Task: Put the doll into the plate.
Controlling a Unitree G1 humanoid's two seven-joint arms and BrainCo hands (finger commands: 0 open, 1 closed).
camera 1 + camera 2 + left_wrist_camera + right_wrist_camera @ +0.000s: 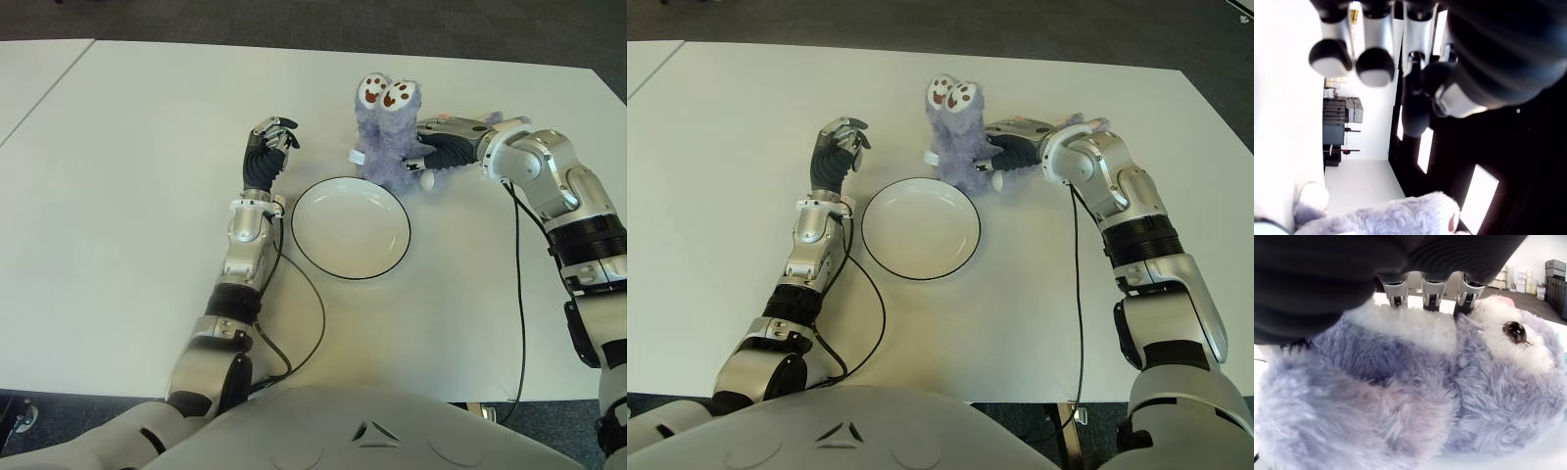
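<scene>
Plate [351, 227] sits empty on the table [118, 196] nearest the robot in the eye views, doll [389, 132] just beyond its far rim, feet up, right hand [446, 147] open round it, left hand [269, 147] idle left of plate, curled, empty; right wrist view: fingers [1431, 291] buried in fur.

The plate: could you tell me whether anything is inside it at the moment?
Nothing is inside the plate; its white bowl shows bare. The doll sits on the table just beyond its far rim, between the right hand's open fingers.
</scene>
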